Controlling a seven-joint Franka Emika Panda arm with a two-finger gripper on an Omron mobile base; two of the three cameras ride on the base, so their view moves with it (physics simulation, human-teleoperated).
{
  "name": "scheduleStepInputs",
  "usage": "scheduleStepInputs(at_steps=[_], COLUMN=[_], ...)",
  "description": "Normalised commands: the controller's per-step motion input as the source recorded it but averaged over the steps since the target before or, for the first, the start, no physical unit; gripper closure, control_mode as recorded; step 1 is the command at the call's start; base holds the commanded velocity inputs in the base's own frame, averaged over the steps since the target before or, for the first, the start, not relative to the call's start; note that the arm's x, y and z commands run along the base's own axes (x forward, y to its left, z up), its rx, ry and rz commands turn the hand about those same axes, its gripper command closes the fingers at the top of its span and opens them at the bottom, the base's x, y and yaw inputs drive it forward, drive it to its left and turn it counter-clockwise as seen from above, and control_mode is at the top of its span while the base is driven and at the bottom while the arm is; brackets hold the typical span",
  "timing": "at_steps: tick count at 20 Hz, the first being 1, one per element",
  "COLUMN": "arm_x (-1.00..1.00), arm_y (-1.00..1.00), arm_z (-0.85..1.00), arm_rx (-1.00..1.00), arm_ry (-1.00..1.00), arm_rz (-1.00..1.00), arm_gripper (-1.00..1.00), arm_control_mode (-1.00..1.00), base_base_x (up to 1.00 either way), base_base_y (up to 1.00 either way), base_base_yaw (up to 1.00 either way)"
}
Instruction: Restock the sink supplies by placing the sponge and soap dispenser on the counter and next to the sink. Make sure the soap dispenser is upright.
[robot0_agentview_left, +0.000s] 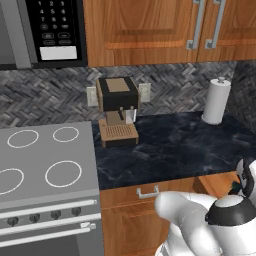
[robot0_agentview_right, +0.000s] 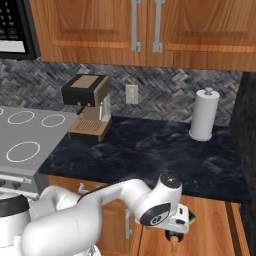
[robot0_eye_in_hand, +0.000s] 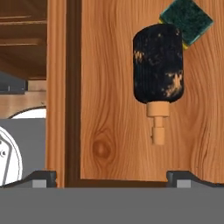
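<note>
The soap dispenser (robot0_eye_in_hand: 157, 70) lies flat on a wooden surface (robot0_eye_in_hand: 109, 109) in the hand view, a dark bottle whose orange pump (robot0_eye_in_hand: 158, 124) points toward my fingers. The sponge (robot0_eye_in_hand: 187, 19) lies just beyond it, green side up, touching the bottle's far end. My gripper (robot0_eye_in_hand: 111, 179) hovers above them, open, with nothing between its fingers (robot0_eye_in_hand: 43, 177). In the right base view my hand (robot0_agentview_right: 172, 222) hangs below the counter's (robot0_agentview_right: 150, 150) front edge, with a green corner of the sponge (robot0_agentview_right: 191, 216) beside it. The sink is out of view.
A coffee machine (robot0_agentview_left: 117, 110) and a white paper-towel roll (robot0_agentview_left: 217, 100) stand at the back of the counter (robot0_agentview_left: 175, 145). The grey stovetop (robot0_agentview_left: 45, 160) lies to the left. Wooden cabinets (robot0_agentview_right: 150, 25) hang above, and a drawer handle (robot0_agentview_left: 147, 191) sits under the counter's edge.
</note>
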Motion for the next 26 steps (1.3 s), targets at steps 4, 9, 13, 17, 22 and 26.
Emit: scheduleStepInputs(at_steps=[4,9,13,17,22,26], arm_x=[0.21,0.03,0.27,0.46,0.37,0.19], arm_y=[-0.40,-0.27,-0.07,0.00,0.00,0.00], arm_z=[-0.06,-0.39,-0.33,-0.22,-0.12,-0.16], arm_rx=[0.00,0.00,0.00,0.00,0.00,0.00], arm_ry=[0.01,0.00,0.00,0.00,0.00,0.00], arm_rz=[0.00,0.00,0.00,0.00,0.00,0.00], arm_gripper=[-1.00,-1.00,-1.00,-1.00,-1.00,-1.00], arm_control_mode=[-1.00,-1.00,-1.00,-1.00,-1.00,-1.00], base_base_x=[0.00,0.00,0.00,0.00,0.00,0.00], base_base_y=[0.00,0.00,0.00,0.00,0.00,0.00], base_base_yaw=[0.00,0.00,0.00,0.00,0.00,0.00])
